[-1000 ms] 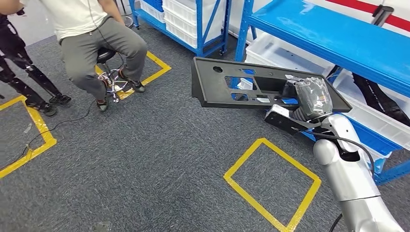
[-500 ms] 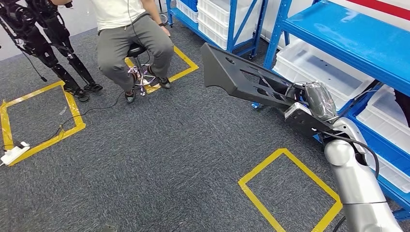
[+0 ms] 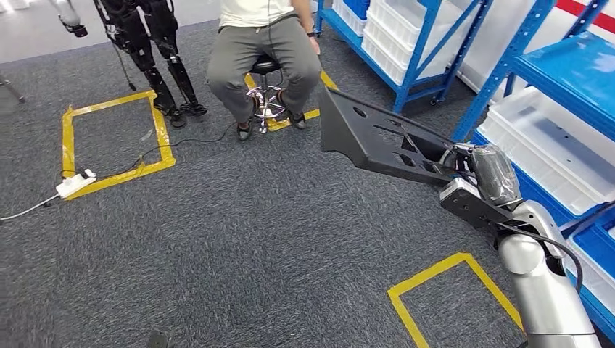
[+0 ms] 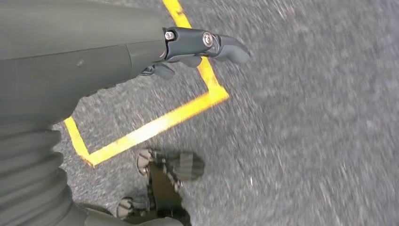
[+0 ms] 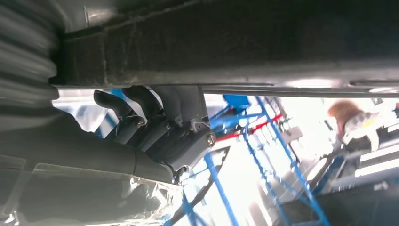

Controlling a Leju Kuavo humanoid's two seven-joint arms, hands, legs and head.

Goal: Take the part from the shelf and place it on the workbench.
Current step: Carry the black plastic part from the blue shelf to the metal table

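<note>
The part is a long black plastic panel (image 3: 377,138) with several cut-outs, held up in the air over the grey carpet. My right hand (image 3: 482,174), wrapped in clear film, grips its right end. In the right wrist view the panel's underside (image 5: 235,42) runs across the frame, with the dark fingers (image 5: 155,117) curled up against it. My left hand (image 4: 197,44) hangs over the floor near a yellow tape line (image 4: 155,127). It holds nothing and its fingers are slightly bent.
Blue shelving (image 3: 558,72) with white bins (image 3: 551,145) stands on the right, with more shelves (image 3: 406,43) behind. A person sits on a stool (image 3: 265,87) ahead. Another robot's dark legs (image 3: 159,58) stand at the far left. Yellow tape squares (image 3: 116,138) and a power strip (image 3: 76,183) lie on the carpet.
The camera has turned left: shelves slid right and the seated person moved toward the middle. The panel stays in my right hand, now tilted with its far end raised.
</note>
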